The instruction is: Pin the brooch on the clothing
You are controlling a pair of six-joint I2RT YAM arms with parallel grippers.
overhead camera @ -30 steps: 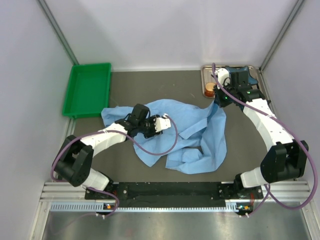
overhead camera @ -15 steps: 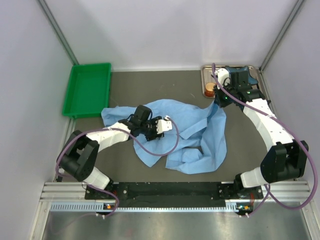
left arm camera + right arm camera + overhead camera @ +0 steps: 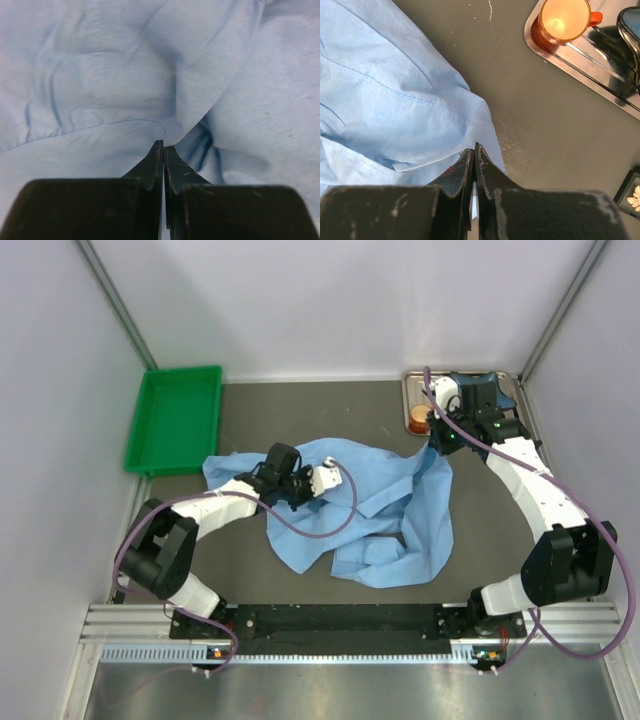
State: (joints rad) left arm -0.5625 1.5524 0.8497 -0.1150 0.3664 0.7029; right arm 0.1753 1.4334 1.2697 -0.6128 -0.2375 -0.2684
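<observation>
The clothing (image 3: 385, 505), a light blue shirt, lies crumpled on the dark table. My left gripper (image 3: 332, 480) rests on its upper middle. In the left wrist view the left gripper (image 3: 163, 146) is shut, with a fold of the shirt (image 3: 125, 75) pinched at its tips. My right gripper (image 3: 438, 448) sits at the shirt's far right corner. It (image 3: 475, 146) is shut, and the shirt's hem (image 3: 435, 157) runs into its tips. The brooch (image 3: 635, 196), pale gold and flower-like, lies in a small black box at the right wrist view's lower right edge.
A metal tray (image 3: 410, 390) at the back right holds an orange cup (image 3: 418, 418) and a blue dish (image 3: 500, 382). The cup (image 3: 565, 19) also shows in the right wrist view. A green bin (image 3: 175, 420) stands at the back left.
My left gripper was open over the shirt. It has shifted slightly toward the back and closed on a fold. The right arm has not moved.
</observation>
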